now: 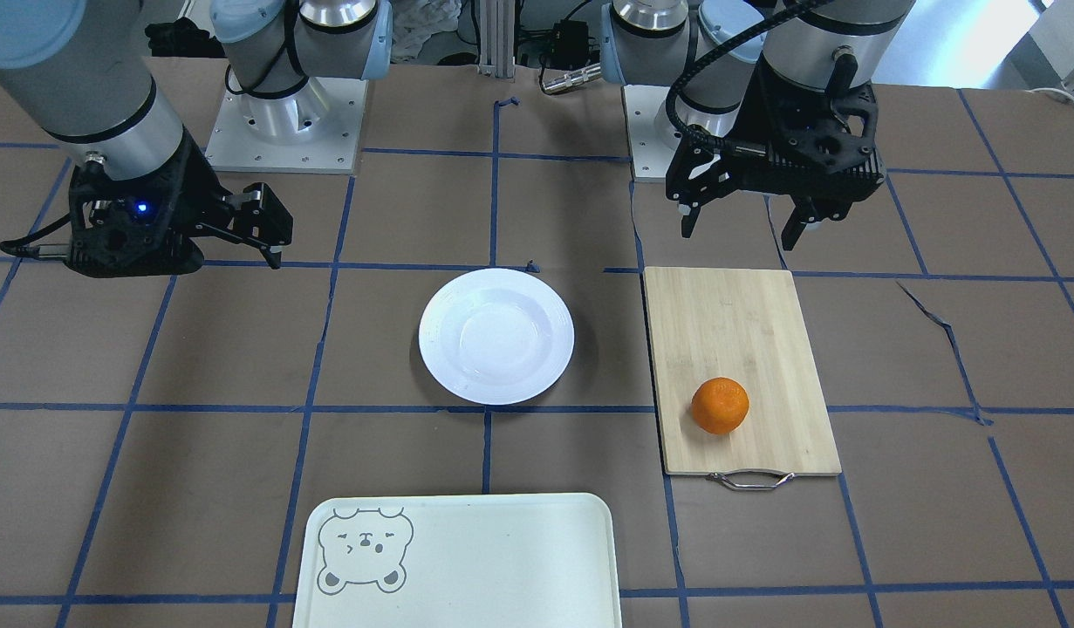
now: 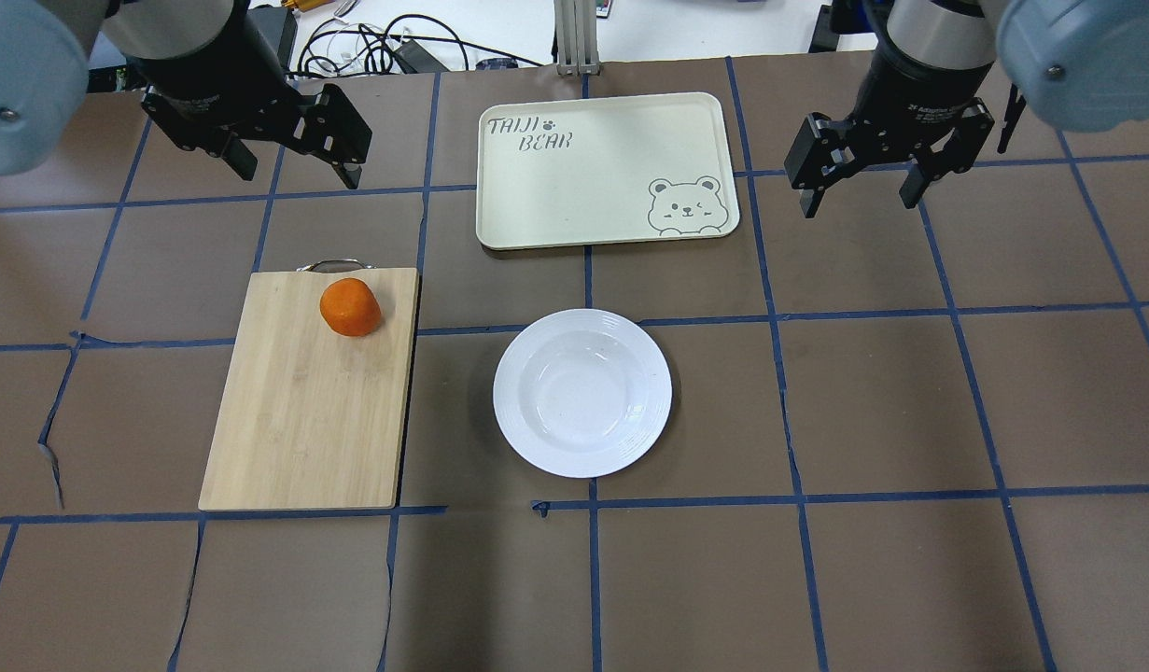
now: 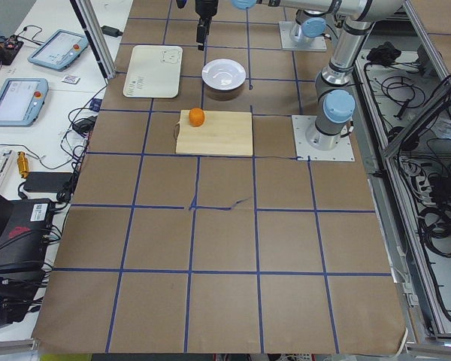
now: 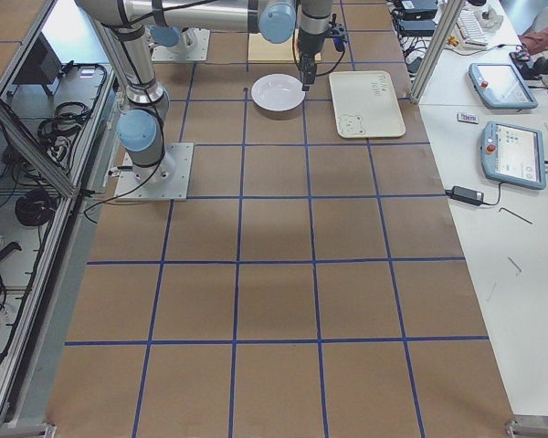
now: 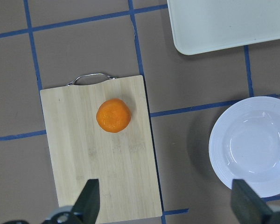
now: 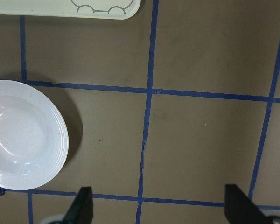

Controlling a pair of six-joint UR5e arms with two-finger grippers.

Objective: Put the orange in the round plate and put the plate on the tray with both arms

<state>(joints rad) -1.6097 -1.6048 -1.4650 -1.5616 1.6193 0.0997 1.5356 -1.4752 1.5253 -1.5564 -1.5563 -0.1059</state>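
In the overhead view, the small round bright-orange orange (image 2: 350, 307) sits on the upper end of a pale bamboo cutting board (image 2: 308, 420) with a metal handle, left of centre on the brown paper-covered worktop (image 2: 863, 401) gridded with blue tape. The glossy white round plate (image 2: 582, 392) with a ribbed rim lies at centre, apart from the board. The pale cream rectangular tray (image 2: 583, 168) with a grey bear face in its lower right corner lies above the plate. The black left gripper (image 2: 299, 175) hangs at upper left, fingers spread wide and holding nothing. The black right gripper (image 2: 860, 201) hangs at upper right beside the tray, likewise wide open and empty. In the front-facing view the orange is right of centre, on the board's lower half near the handle, the plate is at centre, and the tray is cut by the bottom edge. The two side views show board, plate and tray small near the top. In the left wrist view the orange lies just below the handle, with the plate at the right edge, and two dark fingers (image 5: 88, 203) stand far apart at the bottom. The right wrist view shows the plate at the left edge and its fingers equally far apart over bare worktop.
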